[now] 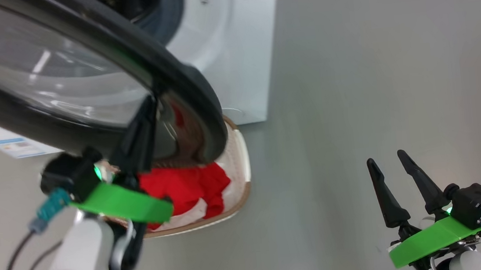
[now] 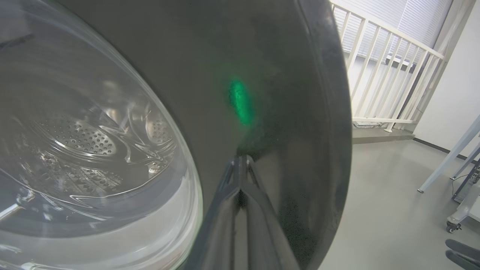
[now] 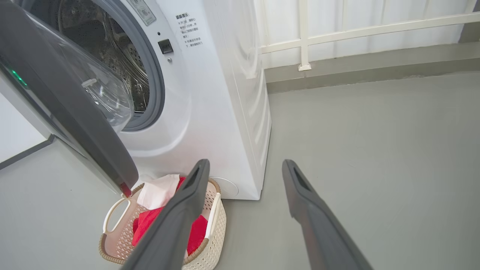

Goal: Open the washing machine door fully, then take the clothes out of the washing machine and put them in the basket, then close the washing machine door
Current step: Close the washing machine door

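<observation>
Now poking the washing machine door at three o'clock with the closed-up, empty left gripper, nearer than the spread right gripper.

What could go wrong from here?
1. The left gripper touches the washing machine door's glossy rim with shut fingers, tips only, so they could slide off.
2. The door's lower edge hangs just above the basket, where the clothes stick up over the rim. Swinging the door might snag them or nudge the basket.
</observation>
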You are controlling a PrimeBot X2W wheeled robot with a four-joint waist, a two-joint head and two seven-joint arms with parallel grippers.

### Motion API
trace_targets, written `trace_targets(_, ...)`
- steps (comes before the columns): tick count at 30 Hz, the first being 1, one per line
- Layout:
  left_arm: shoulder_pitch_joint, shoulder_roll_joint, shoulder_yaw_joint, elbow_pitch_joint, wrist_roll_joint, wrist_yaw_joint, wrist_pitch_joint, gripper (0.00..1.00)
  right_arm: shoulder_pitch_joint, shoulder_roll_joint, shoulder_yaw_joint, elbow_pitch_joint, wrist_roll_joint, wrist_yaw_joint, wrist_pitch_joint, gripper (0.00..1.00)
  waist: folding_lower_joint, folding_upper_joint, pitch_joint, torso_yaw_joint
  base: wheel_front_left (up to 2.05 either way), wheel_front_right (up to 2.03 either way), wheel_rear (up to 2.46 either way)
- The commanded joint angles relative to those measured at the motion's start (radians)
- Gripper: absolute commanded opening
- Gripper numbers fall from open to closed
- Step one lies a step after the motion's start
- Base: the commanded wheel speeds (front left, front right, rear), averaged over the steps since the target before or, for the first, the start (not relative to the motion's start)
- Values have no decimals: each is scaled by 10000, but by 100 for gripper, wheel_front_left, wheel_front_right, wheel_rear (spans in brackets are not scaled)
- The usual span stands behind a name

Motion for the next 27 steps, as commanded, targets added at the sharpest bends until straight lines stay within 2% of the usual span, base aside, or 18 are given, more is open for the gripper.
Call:
trace_targets(1,-528,153,380,-73,38,-65,-78,0,-271,-27,177,-266,-27,63,-63,100,0,-1,490,-582,0,0,0)
trace_targets(8,-1800,192,739,956,128,-65,-78,0,-480,78,81,-338,15,63,-63,100,0,-1,856,-1187,0,0,0)
trace_targets(15,-2615,321,849,1751,134,-65,-78,0,-587,114,64,-339,50,63,-63,100,0,-1,979,-1463,0,0,0)
trace_targets(21,-2650,320,978,1928,127,-65,-78,0,-593,119,36,-341,162,63,-63,100,0,-1,940,-1458,0,0,0)
trace_targets(27,-2003,266,1215,1961,124,-65,-78,0,-486,120,-49,-313,108,63,-63,100,0,-1,665,-1279,0,0,0)
